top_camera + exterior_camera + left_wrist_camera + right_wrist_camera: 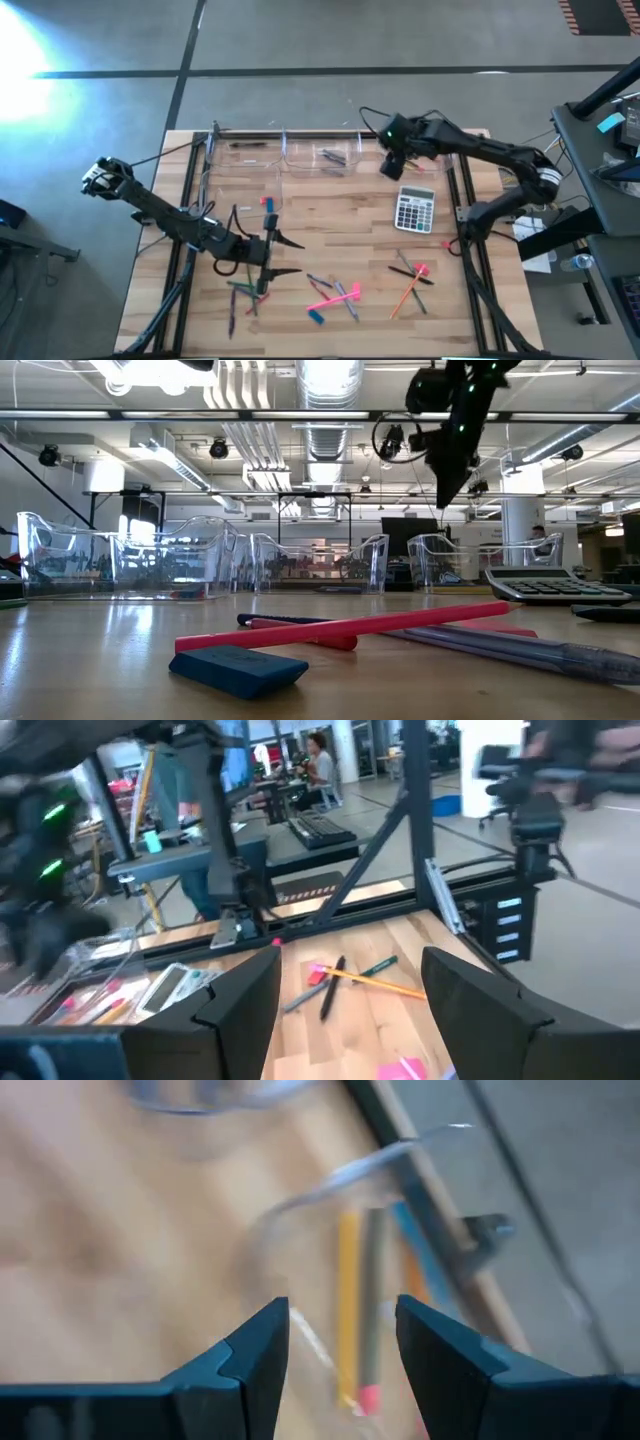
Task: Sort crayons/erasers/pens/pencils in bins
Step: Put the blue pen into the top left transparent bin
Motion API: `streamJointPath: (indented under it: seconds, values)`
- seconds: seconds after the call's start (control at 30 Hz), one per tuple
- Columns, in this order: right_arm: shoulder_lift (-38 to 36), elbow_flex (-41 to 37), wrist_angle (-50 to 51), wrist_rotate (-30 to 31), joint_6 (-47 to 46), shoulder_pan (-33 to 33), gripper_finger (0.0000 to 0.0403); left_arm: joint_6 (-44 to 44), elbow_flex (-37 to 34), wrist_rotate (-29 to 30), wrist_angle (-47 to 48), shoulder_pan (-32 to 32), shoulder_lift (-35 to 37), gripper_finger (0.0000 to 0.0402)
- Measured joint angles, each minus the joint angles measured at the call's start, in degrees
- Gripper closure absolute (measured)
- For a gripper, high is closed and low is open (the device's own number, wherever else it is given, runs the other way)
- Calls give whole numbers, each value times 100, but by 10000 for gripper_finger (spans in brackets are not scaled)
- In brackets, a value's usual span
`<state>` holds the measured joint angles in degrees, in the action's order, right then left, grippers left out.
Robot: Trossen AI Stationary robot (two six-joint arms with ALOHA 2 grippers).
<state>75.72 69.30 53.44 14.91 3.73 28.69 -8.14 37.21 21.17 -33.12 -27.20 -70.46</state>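
Above a bin (pixel 330 1210) holding pencils (pixel 348 1310), right gripper (pixel 340 1345) jaws parted — empty; left gripper (pixel 350 995) open.

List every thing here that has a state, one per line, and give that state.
Right end effector: open, empty, above the rightmost bin.
Left end effector: open, empty, over loose sticks.
Rightmost bin: holds pencils.
Blue eraser: lying flat on the table, unsorted.
Calculator: flat, keys up.

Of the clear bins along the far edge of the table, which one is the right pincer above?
The right pincer hangs over the rightmost bin, the one nearest the calculator; the other bins stand further left.
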Motion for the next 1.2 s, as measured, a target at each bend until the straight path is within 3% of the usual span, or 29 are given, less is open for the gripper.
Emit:
streamJointPath:
  seconds: [0.23, 0.4, 0.53, 0.67, 0.97, 1.13, 1.2]
  values:
    - [-926, -313, 87, -189, -1541, -1696, 227, 133, -2, 30, -7, 9, 0, 173]
    - [-1412, -913, -799, -3, -2435, -3393, 227, 303, 15, 29, 204, 9, 0, 173]
    - [-1603, -1625, -2445, 428, -2745, -4698, 227, 410, 493, 35, 1678, -15, -2, 176]
    - [-1596, -2260, -4509, 462, -2364, -5587, 227, 1228, 1254, 33, 3613, -24, -70, 188]
    - [-902, -3333, -8284, 779, -1010, -6413, 227, 3133, 2435, -510, 7111, -133, -407, 199]
    - [-327, -3340, -8869, 787, -951, -6406, 227, 5650, 2289, -992, 8455, -139, -430, 199]
    - [-144, -3252, -8860, 786, -966, -6406, 227, 6233, 2046, -1133, 8744, -234, -404, 199]
